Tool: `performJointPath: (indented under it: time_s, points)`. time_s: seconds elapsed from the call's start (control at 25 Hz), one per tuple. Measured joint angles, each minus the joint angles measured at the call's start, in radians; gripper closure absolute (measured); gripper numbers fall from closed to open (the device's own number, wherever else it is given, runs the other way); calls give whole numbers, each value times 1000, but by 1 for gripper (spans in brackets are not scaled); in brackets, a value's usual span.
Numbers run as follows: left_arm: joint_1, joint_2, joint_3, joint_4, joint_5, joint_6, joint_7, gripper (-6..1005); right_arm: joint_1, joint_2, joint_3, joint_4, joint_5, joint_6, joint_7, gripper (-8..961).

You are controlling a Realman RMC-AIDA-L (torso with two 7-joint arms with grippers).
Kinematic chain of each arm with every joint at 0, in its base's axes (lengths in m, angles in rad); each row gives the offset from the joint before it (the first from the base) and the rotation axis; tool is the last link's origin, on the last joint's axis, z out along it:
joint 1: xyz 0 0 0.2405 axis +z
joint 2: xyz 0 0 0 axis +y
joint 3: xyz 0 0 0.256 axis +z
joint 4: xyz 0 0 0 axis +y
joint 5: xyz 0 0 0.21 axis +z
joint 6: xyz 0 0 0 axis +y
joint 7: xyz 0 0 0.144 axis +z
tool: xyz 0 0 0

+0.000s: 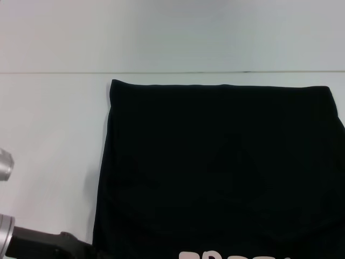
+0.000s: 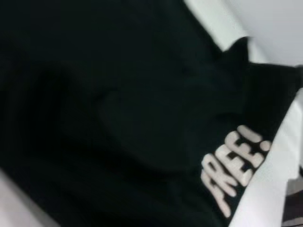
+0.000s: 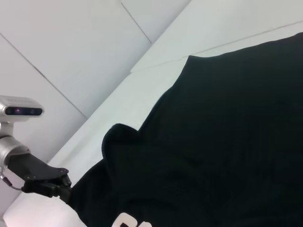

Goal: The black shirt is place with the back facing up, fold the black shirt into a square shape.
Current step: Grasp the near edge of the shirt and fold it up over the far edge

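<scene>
The black shirt lies on the white table as a near-rectangular slab, sides not yet folded in and white lettering turned up at the near hem, so the fold to a square looks still to be done. The left gripper sits at the shirt's near-left corner, fabric just beyond it (grip state cannot be told). Matte, soft, lightly rumpled cloth; right gripper not seen.

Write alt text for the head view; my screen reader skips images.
A black shirt lies spread on a white table, white lettering showing at its near edge. The left gripper sits at the shirt's near left corner; the right gripper is out of view.
</scene>
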Motion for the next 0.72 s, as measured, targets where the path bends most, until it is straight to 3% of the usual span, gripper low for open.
performJointPath:
  time_s: [0.16, 0.72]
  points:
    - [-4, 1, 2, 6, -7, 16, -1, 968, 4, -2, 11, 0, 2, -15, 1, 892]
    - [-5, 21, -10, 16, 50, 36, -4, 968, 4, 1, 12, -2, 1, -12, 1, 892]
